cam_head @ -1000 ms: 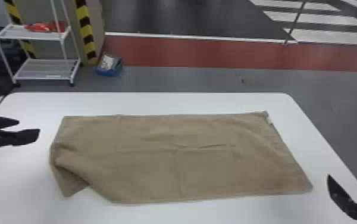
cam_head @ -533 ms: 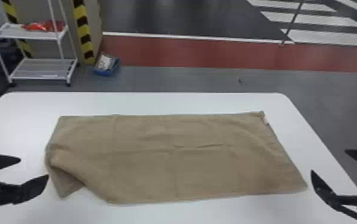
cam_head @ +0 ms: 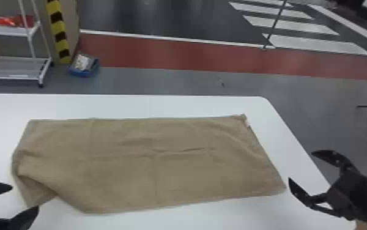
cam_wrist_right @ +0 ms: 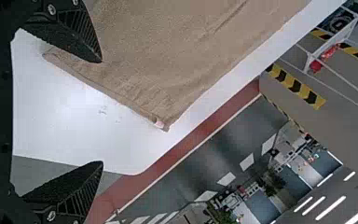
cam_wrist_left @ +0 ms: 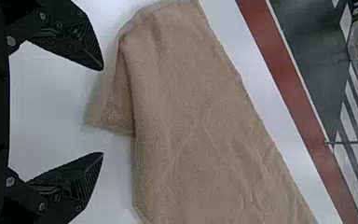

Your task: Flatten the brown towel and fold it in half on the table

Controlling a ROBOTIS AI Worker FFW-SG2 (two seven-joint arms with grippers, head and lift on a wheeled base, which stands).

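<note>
Left wrist view: brown rectangular terry towel point(cam_wrist_left: 205, 130) lies on the white flat-topped table point(cam_wrist_left: 271, 116). At its left end a small brown triangular flap point(cam_wrist_left: 113, 109) pokes out from a rolled, creased edge; in my judgement this corner is the unfinished part of the flattening and wants drawing out before any fold. Left gripper, two flat black fingers point(cam_wrist_left: 103, 111): released, jaws wide apart, bare table between them, nothing held. Right wrist view: the towel's right end is nearly flat, a small white sewn-in label point(cam_wrist_right: 159, 123) by its far corner. Right gripper, same black two-fingered type point(cam_wrist_right: 102, 112): also released, well spread, no cloth between the fingers. Head view: towel spread lengthwise across the table, long near edge towards the robot; presumably laid so that each arm can serve one end and the near edge can later be carried to the far one. Pose: left gripper at the lower left, just beside the flap, fingers aimed inward; likely placed to pinch that corner. Right forearm enters from the lower right, its nearer fingertip just beside the towel's near right corner; probably set to take or steady that end.
</note>
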